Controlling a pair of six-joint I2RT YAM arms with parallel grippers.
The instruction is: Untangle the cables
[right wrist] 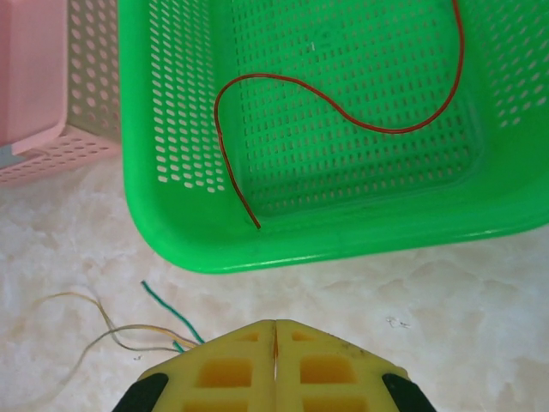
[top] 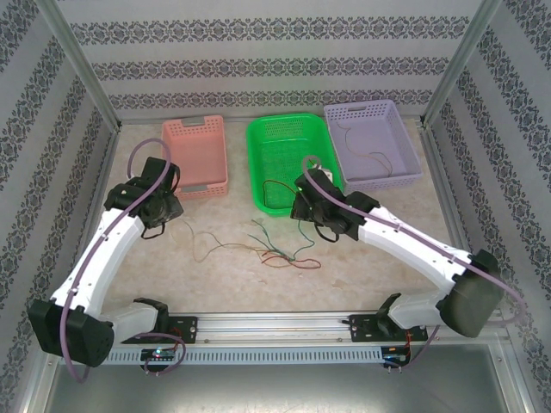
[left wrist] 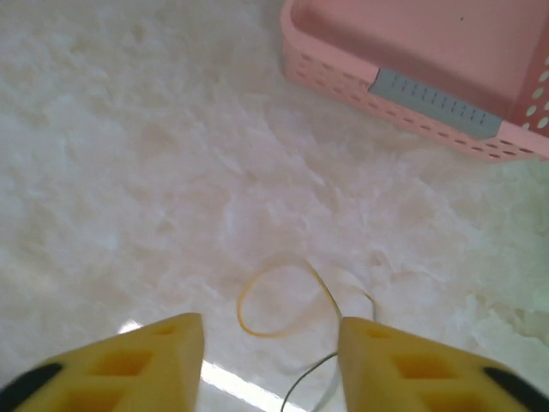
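- Counting up: three baskets, with the pink basket (top: 169, 155) left of the green basket (top: 254, 163) and the purple basket (top: 383, 182) right of it.
- The grey tag (left wrist: 433, 103) on the pink one is too blurry to read.
- Tangled cables (top: 275, 252) lie just in front of the green basket, and one red cable (right wrist: 377, 130) is inside it.
- Left gripper (left wrist: 270, 324) is released, with a yellow loop (left wrist: 239, 307) just ahead of it.
- Right gripper (right wrist: 274, 324) is clenched near the green rim, wire ends beside it.

My left gripper (top: 164, 215) hangs over the table (top: 215, 284) near the pink basket (top: 198, 151). My right gripper (top: 299, 209) is at the near edge of the green basket (top: 284, 142). Tangled cables (top: 275, 251) lie between them, and another lies in the purple basket (top: 383, 129).
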